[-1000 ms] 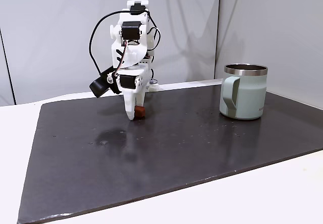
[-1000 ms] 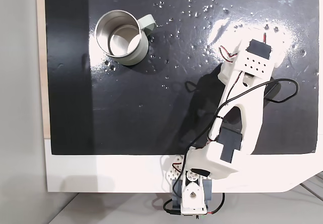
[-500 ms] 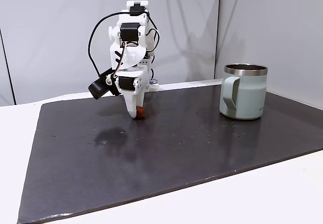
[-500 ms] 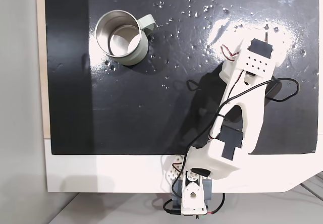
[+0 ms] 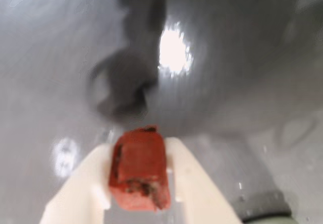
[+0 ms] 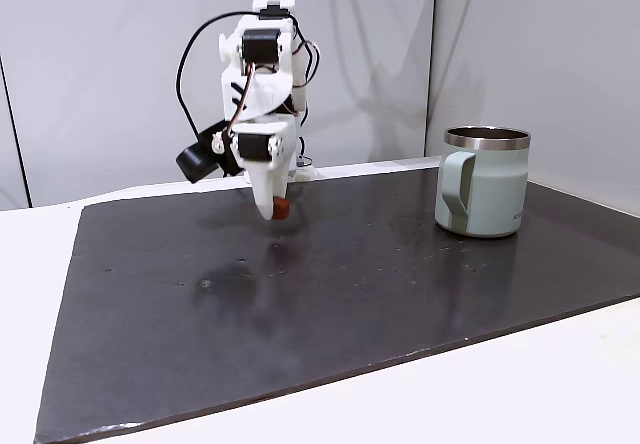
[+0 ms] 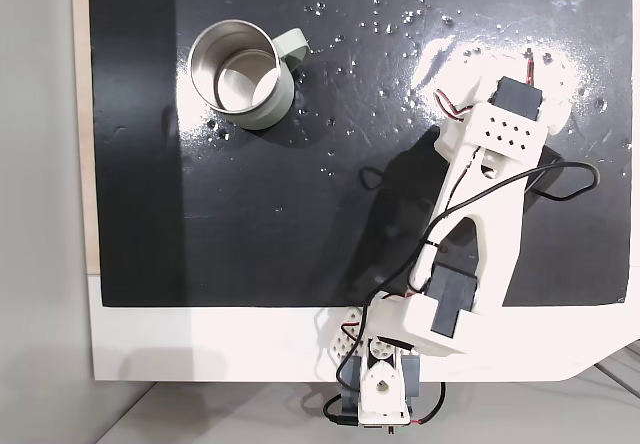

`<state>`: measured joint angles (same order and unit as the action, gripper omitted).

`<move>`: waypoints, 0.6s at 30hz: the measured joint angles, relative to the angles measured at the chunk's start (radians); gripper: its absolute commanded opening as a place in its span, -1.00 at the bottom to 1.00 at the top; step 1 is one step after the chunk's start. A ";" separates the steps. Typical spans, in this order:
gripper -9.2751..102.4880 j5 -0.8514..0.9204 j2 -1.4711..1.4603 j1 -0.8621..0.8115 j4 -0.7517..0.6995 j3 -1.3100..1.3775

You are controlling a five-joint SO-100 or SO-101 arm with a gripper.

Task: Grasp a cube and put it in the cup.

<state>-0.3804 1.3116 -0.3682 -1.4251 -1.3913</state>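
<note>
Well apart from the one cup (image 6: 484, 195), the gripper (image 6: 280, 207) hangs above the mat (image 6: 330, 294), pinching the one cube (image 5: 139, 168) between its fingers.

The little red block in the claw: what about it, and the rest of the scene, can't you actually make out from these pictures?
- The cube: its underside faces away in the wrist view; in the fixed view from above, the arm covers it.
- The gripper: its fingertips look tiny in the side fixed view, so the contact is unclear there.
- The cup: the bottom edge of the wrist view cuts it to a green sliver.
- The mat: blurred in the wrist view.
</note>
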 measured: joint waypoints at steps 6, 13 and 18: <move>-0.82 0.015 0.147 0.017 -0.086 0.043; -0.82 0.043 0.344 0.055 -0.163 0.069; -0.82 0.058 0.471 0.101 -0.181 0.077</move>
<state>-0.3221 1.7825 -0.2669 -1.6061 -1.3146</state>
